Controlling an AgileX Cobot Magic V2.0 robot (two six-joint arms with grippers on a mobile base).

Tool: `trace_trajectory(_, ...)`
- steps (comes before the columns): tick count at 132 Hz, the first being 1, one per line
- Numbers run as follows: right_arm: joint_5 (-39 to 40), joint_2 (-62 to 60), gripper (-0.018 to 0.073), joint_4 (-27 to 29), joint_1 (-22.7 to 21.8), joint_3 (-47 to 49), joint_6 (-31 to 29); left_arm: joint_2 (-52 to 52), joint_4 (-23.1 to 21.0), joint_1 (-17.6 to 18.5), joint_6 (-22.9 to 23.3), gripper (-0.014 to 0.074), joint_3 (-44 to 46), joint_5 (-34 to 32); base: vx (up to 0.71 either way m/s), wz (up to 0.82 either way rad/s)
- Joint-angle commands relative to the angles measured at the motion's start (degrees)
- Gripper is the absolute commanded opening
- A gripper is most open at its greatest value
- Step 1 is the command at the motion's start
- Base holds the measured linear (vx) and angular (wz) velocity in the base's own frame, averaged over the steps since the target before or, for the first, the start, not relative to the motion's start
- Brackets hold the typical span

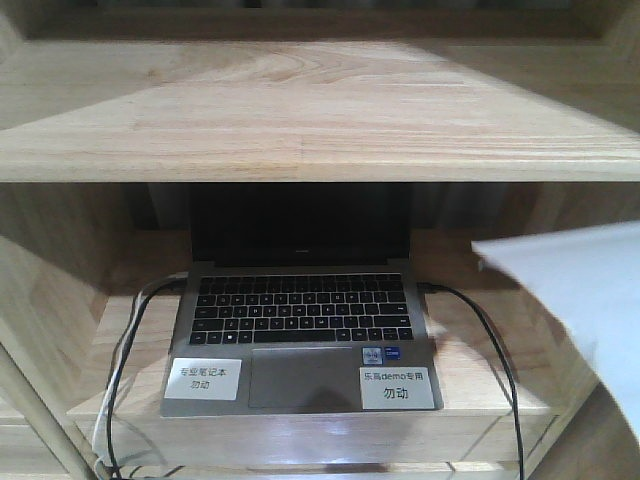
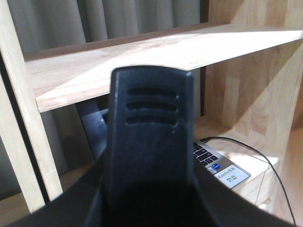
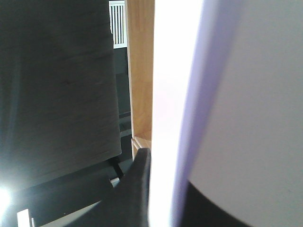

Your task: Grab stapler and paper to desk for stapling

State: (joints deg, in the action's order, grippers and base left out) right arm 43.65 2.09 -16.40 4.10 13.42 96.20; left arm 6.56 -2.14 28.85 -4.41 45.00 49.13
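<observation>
Right jaws grip paper, sheet tilted at the right.

There sat an open laptop, screen dark, in the lower bay beneath a broad wooden shelf board. Two white labels with Chinese text were stuck on its palm rest. Black cables trailed off both sides, and a white paper poked in from the right, tilted.

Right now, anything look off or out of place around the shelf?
Only the paper: it hangs tilted in mid-air at the right, pinched in the right gripper, resting on nothing. The laptop sits square on its shelf; nothing spilled or damaged.
</observation>
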Motion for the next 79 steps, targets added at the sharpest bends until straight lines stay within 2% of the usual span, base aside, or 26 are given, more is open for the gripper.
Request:
trace_trajectory(1,2.16,0.69,-0.0006,0.64,-0.28,1.39,-0.31,1.00,-0.43,0.19,0.14,-0.0006,1.42,-6.67,0.00,0.00)
trace_trajectory(79,2.31,0.69,-0.0006,0.66,-0.28,1.39,-0.31,1.00,-0.43,0.19,0.14,-0.0006,1.42,-6.67,0.00,0.00)
